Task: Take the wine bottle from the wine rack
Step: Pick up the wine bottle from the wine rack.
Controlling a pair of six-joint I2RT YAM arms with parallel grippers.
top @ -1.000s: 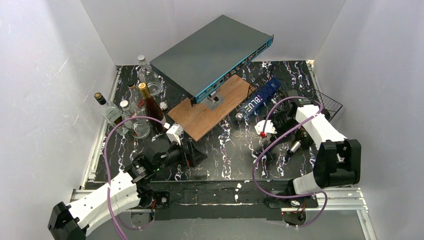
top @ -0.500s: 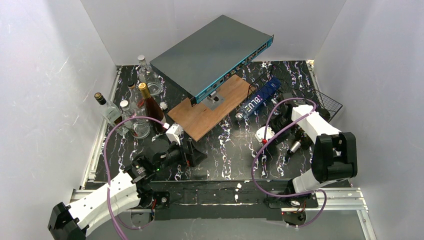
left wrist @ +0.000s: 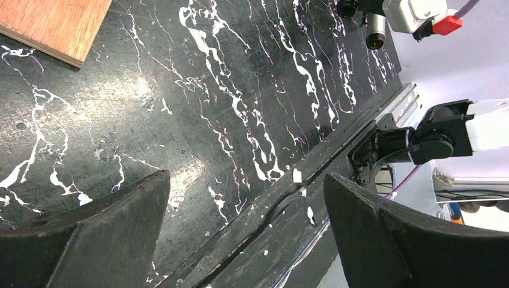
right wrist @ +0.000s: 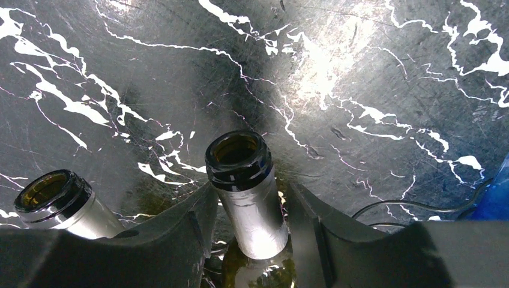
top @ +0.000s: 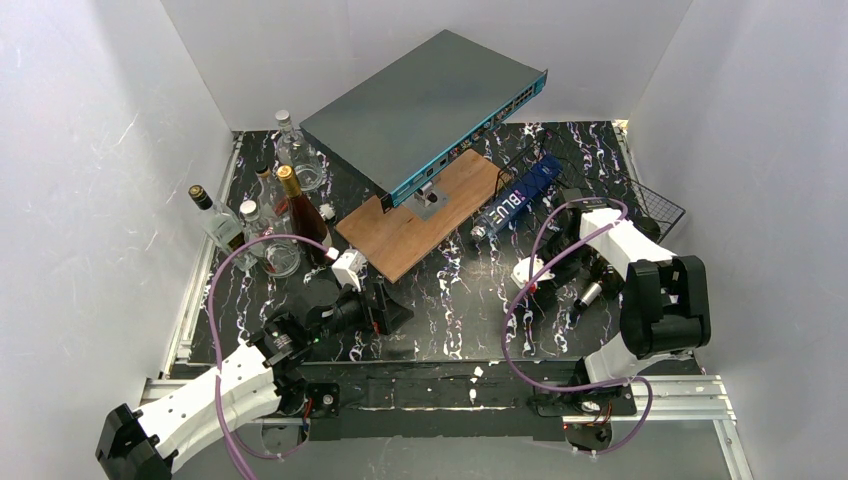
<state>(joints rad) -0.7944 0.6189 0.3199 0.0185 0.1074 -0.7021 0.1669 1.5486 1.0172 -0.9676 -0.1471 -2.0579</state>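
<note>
**Right arm lowers, fingers around the wine bottle's neck**

Versus a second ago, we see no change in the big stuff. The table (top: pixel 455 305), grey network switch (top: pixel 420 100), wooden board (top: pixel 420 225) and left arm (top: pixel 215 385) sit where they were. Only the right arm (top: pixel 630 245) differs. It has lowered its gripper a little and turned it slightly. The wine rack (top: pixel 662 208) is unmoved by the right wall, with only its grid end showing past the arm. The blue bottle (top: pixel 515 205) and the upright bottles (top: pixel 275 215) at far left are unchanged. So is the second bottle (top: pixel 590 293), whose foil neck pokes out beside the arm.

The right gripper (right wrist: pixel 249 195) straddles the silver foil neck of the wine bottle (right wrist: pixel 249 210), just below its open mouth. The left finger looks to be touching the foil, while the right one shows a sliver of gap, so we can't tell if it's clamped. From above, the bottle's body is hidden under the arm, so we can't tell whether it rests on the rack. In the wrist view, the second bottle's mouth sits left of the fingers, apart from them.

The left gripper (left wrist: pixel 245 180) has its fingers spread wide, holding nothing. It hovers low over the table near the front edge.
</note>
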